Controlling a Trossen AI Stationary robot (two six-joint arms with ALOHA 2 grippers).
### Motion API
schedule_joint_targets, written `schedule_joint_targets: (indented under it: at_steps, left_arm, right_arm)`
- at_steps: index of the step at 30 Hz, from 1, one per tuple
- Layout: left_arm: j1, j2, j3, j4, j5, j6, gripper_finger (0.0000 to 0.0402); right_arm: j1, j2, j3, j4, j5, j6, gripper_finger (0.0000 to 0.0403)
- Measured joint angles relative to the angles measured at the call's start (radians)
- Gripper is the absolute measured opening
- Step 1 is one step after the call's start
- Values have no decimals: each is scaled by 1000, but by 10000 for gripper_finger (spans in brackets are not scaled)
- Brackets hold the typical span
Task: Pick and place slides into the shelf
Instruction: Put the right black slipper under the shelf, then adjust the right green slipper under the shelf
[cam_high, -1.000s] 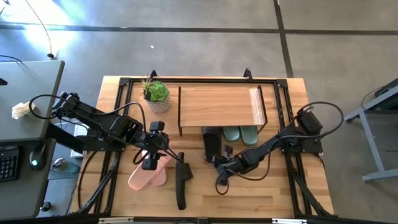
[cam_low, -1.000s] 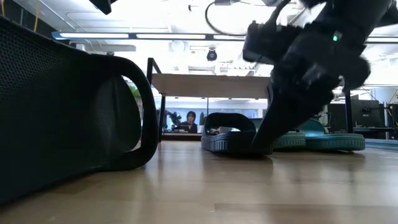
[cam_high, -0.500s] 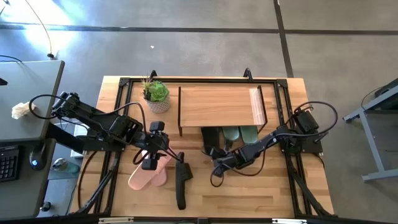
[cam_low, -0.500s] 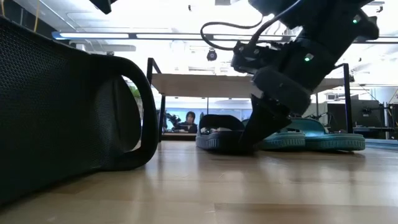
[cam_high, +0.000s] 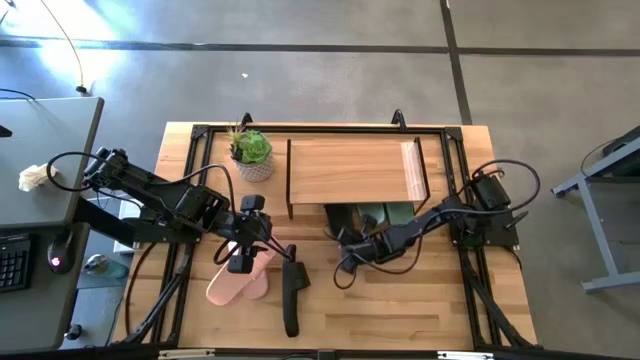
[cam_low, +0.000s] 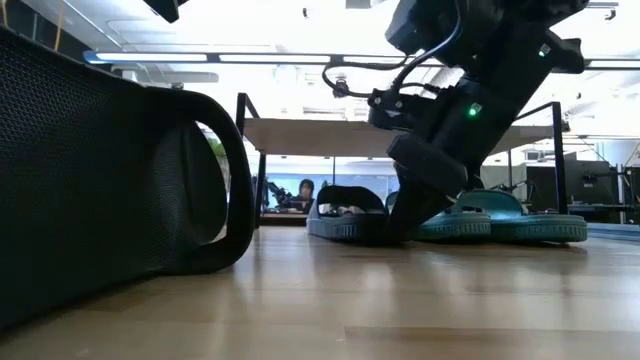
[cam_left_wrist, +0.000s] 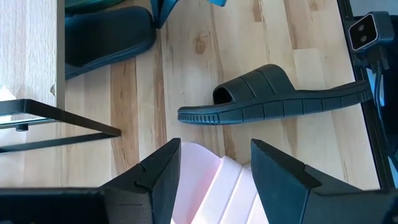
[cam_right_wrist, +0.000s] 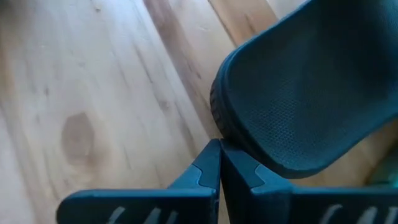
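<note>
Slides: your right gripper (cam_right_wrist: 219, 163), fingers closed together, touches the black slide (cam_high: 340, 218) at the shelf's (cam_high: 350, 170) front edge; your left gripper (cam_left_wrist: 214, 171) hangs open over the pink pair (cam_high: 238, 280).

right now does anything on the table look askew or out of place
Yes. One black slide lies tipped on its edge, apart from the shelf. The pink slides sit under the open left end effector. The right end effector is shut against the other black slide.

Probably a lab: desk keyboard (cam_high: 12, 262), concrete floor (cam_high: 300, 80).
</note>
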Motion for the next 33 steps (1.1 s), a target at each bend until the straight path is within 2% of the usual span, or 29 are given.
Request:
schedule_joint_targets:
  at_steps: [12, 17, 20, 23, 27, 33]
  left_arm:
    - [0, 0, 0, 0, 0, 0, 177]
    - [0, 0, 0, -1, 0, -3, 177]
    - [0, 0, 0, -4, 0, -3, 177]
    - [0, 0, -1, -4, 0, -3, 177]
    - [0, -1, -33, 5, 0, -2, 177]
    - [0, 0, -80, 46, 0, -2, 177]
  right_arm:
    - [-4, 0, 0, -52, 37, 26, 0]
    - [24, -47, 0, -93, -73, -28, 0]
    - [59, -98, 0, -186, -135, -4, 0]
    - [101, -156, 2, -385, -156, 108, 0]
    - [182, -218, 0, -678, -129, 351, 0]
    - [283, -256, -9, -788, -81, 579, 0]
